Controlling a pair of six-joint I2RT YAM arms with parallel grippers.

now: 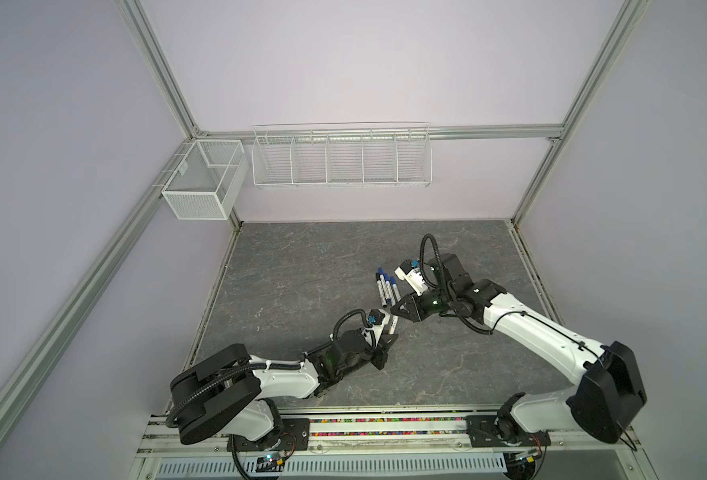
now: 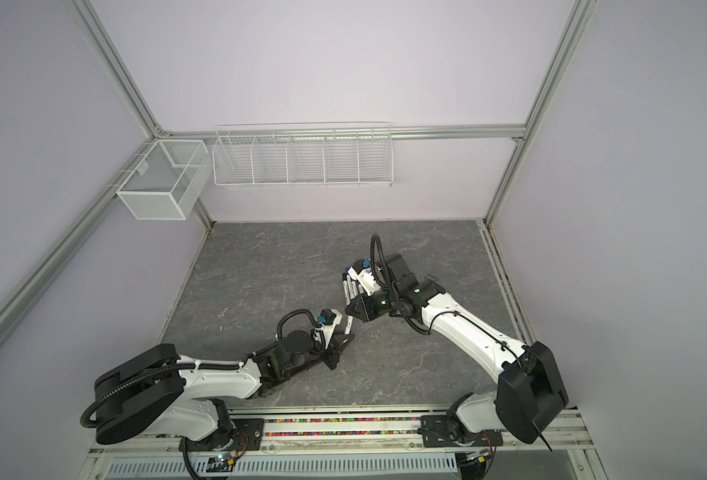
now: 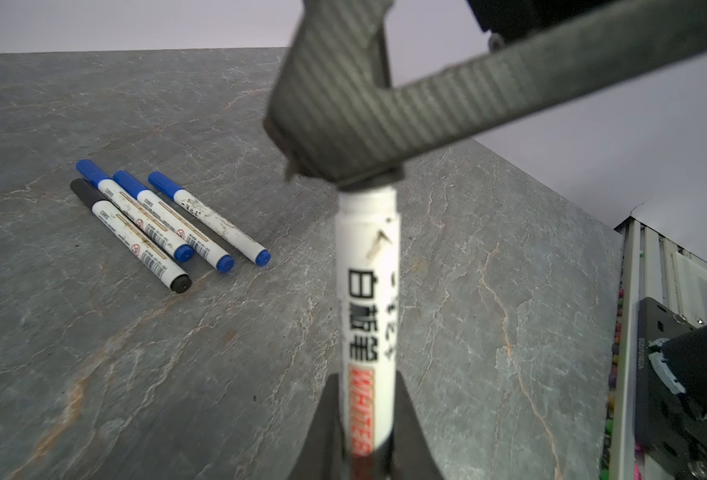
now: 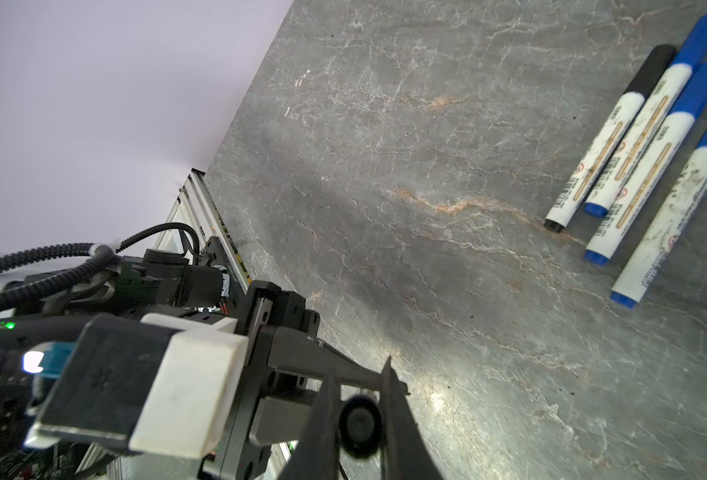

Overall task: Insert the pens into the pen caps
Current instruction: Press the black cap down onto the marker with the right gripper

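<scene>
Gripping the last uncapped pen [image 3: 367,291] low on its barrel with the left gripper [image 3: 366,399], clenched firmly, writing end pointed far and right so as to offer it to a cap. Pinching a black cap [image 4: 360,424] in the right gripper [image 4: 360,415], closed on it too, mouth turned toward that end and seemingly seated over it; cannot tell how deep. Meeting above the middle of the table [image 1: 301,270], raised off it, likely to keep both parts on one axis for the push. Lying just beyond, on the far side, in a tight row: four capped pens [image 1: 386,284], three blue and one black, parked clear of the work.
</scene>
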